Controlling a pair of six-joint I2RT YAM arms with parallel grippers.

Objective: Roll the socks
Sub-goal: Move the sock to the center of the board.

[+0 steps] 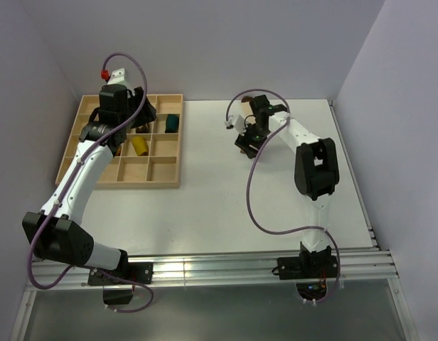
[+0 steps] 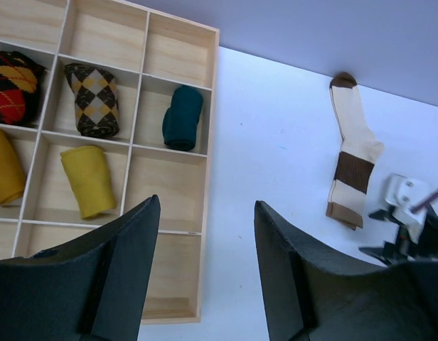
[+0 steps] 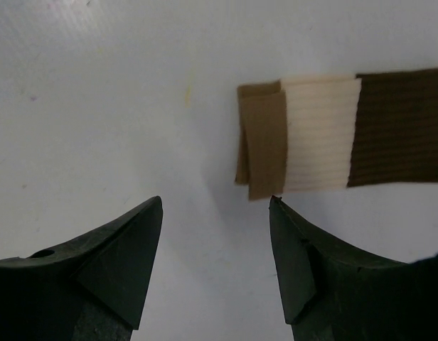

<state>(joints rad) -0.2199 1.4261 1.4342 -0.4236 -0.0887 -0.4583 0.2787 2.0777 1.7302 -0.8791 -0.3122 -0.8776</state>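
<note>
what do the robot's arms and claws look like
The left arm and right arm have white links, black joints and black bases. A mauve cable loops along each; a red plug sits at the left one's top. The left claw and right claw each have two matte black wedge-shaped fingers.

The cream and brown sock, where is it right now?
In the left wrist view the cream sock lies on the white table, right of the wooden tray, its tan end just beyond the right hand.
</note>
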